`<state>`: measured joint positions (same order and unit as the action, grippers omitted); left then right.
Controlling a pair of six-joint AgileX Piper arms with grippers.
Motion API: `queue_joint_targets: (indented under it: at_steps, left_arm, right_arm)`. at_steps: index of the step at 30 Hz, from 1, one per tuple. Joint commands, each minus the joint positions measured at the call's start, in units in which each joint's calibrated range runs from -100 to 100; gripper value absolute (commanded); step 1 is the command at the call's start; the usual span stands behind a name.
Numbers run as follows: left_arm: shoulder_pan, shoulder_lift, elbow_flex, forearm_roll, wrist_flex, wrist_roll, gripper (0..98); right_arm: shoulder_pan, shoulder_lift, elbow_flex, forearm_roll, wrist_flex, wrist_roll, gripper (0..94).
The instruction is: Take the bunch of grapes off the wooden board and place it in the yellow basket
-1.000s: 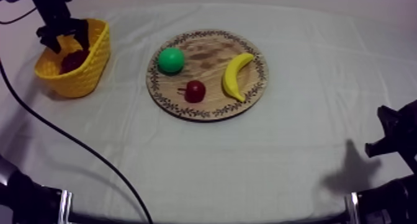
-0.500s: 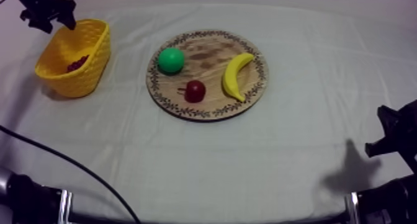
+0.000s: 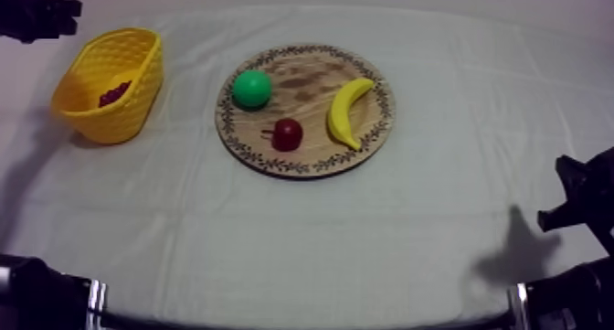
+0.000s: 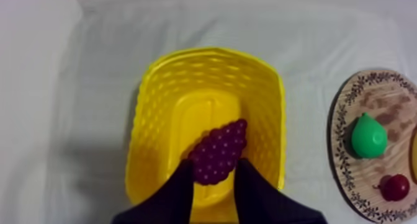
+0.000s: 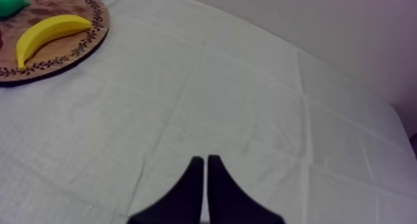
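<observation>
One bunch of grapes (image 4: 218, 151) (seemingly light, stiff, knobbly; pinch its middle) lies in the basket (image 3: 137, 105), nine o'clock of the board (image 3: 306, 82); left fingers (image 4: 179, 194) partly open, empty; right fingers (image 5: 193, 189) together.

Pear (image 3: 251, 89), small red fruit (image 3: 288, 133), banana (image 3: 347, 112) lying apart (red fruit between others).

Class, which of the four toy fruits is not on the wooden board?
The bunch of grapes: it lies in the yellow basket; pear, banana and small red fruit sit on the board.
</observation>
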<state>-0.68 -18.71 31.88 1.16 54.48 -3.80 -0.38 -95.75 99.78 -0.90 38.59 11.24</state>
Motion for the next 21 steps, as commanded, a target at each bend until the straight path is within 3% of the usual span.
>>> queue_joint_targets:
  at_steps: [1,9,21]
  left_arm:
    - [-0.2,-8.8,10.2,-0.08,-8.0,0.0,23.1]
    - [-0.5,-28.0,27.7,-1.35,-18.6,2.7,10.1]
    - [0.6,-51.9,49.7,-2.20,-22.7,5.3,0.6]
  right_arm:
    - [0.0,0.0,0.0,0.0,0.0,0.0,0.3]
    - [0.0,0.0,0.0,0.0,0.0,0.0,0.3]
    - [0.0,0.0,0.0,0.0,0.0,0.0,0.3]
